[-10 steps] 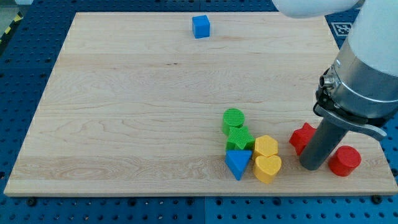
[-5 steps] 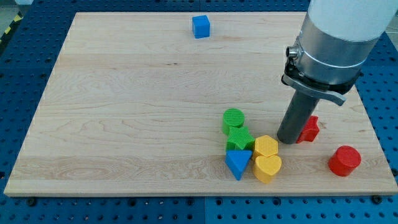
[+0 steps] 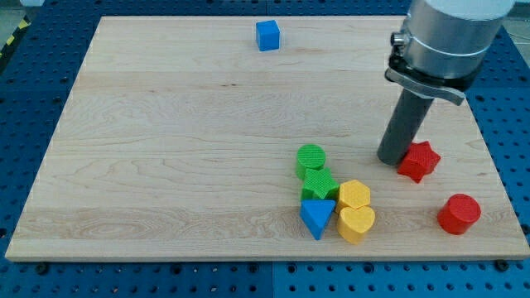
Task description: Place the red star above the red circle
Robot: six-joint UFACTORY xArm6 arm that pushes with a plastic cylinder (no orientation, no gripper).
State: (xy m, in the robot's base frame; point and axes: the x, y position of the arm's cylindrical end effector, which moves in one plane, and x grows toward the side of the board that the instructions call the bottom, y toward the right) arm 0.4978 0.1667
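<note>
Wooden board (image 3: pixel 166 149): my tip (image 3: pixel 391 160), fingerless, touching red star (image 3: pixel 418 161); red circle (image 3: pixel 459 213) well apart.

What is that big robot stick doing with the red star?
My tip is on the board, touching the left side of the red star. I want the star above the red circle, which sits lower and further right, near the board's bottom right corner. The star is already higher than the circle but too far left. The green, blue and yellow blocks sit in a bunch to the left, and a blue cube is up top.
</note>
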